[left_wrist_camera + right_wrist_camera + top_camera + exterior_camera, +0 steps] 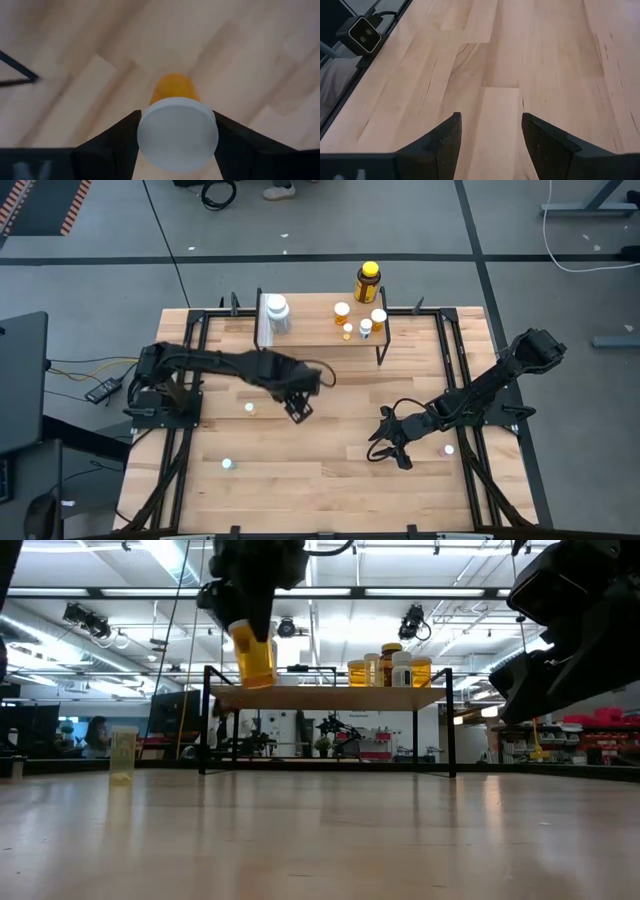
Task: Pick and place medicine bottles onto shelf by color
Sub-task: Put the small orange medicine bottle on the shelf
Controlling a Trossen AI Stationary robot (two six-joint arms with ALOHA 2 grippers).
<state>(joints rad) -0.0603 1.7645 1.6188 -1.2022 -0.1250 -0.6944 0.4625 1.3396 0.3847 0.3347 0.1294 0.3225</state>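
An orange medicine bottle with a white cap [175, 90] hangs in the air with my left gripper [298, 409] shut on it, over the table's middle, nearer than the shelf [320, 338]. The low view shows this bottle [254, 660] level with the shelf plank [325, 696]. A larger white bottle [277, 313] stands at the shelf's left end. Small orange and white bottles [347, 330] and a dark amber one with a yellow cap [368, 282] stand toward its right. My right gripper [390, 448] hovers open over bare wood at the near right. My left gripper pinches the orange bottle at its white cap [177, 132], one finger [122, 137] on each side. The fingers come from above, pointing steeply down. The bottle hangs below them, slightly tilted and lifted clear of the table.
Loose small bottles stand on the table at the left [250, 408], the near left [228, 464] and beside my right arm [448, 449]. One of them [123, 753] shows at the left in the low view. Black frame rails [465, 380] run along both sides of the table.
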